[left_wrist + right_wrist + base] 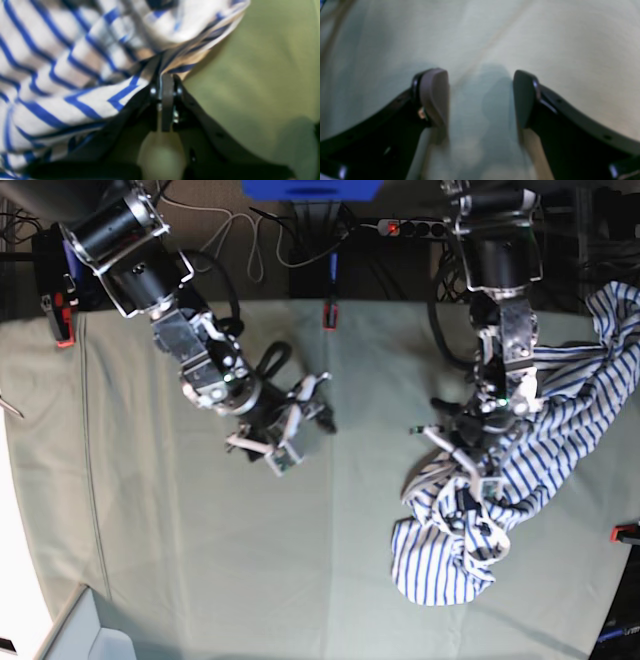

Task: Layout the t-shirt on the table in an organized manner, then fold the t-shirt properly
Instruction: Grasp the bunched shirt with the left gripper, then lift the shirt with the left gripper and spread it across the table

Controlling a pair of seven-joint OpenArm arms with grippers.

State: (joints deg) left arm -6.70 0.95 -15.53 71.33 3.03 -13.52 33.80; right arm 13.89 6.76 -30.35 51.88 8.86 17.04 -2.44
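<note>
My left hand (166,82) pinches a fold of the crumpled t-shirt (520,470); my right hand (481,97) is wide open and empty down at the tabletop (180,540).

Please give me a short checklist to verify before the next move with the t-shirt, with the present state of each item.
1. Left gripper shut on t-shirt: ok.
2. Right gripper open and empty: ok.
3. Right gripper over bare table, apart from the shirt: ok.
4. Shirt laid flat: not ok, it is bunched.
5. Shirt fully on the table: cannot tell, its far end reaches the picture's edge.
6. How many layers are pinched: cannot tell.
</note>
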